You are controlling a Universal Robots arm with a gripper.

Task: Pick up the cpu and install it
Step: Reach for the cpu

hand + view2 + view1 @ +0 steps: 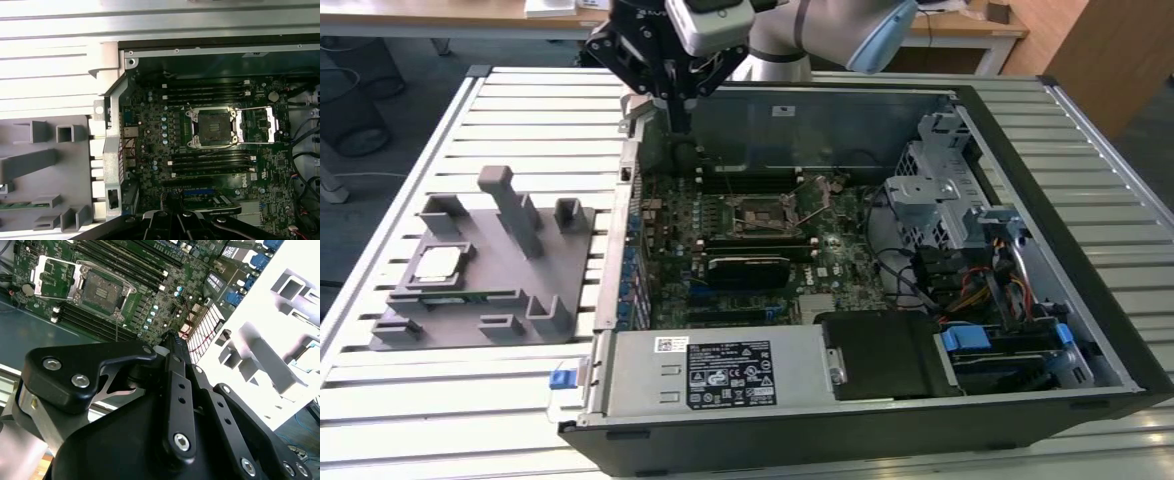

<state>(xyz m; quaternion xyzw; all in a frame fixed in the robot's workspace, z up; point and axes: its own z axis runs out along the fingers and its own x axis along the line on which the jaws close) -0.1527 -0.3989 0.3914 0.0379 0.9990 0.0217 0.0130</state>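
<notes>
The cpu (438, 263) lies unpicked on its tray (494, 278); the closed, empty tool (678, 122), over the case (854, 420), must open to grasp.

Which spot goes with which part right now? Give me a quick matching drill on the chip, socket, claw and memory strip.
Things:
1. chip
2. socket
3. claw
4. memory strip

Places:
A. above the open case, at its far corner on the exterior view's left
B. flat on the grey tray, silvery top up
C. on the board, empty, lid swung open
D. on the grey tray, thin and green, beside the chip

Pairs: 1-B, 2-C, 3-A, 4-D
</notes>
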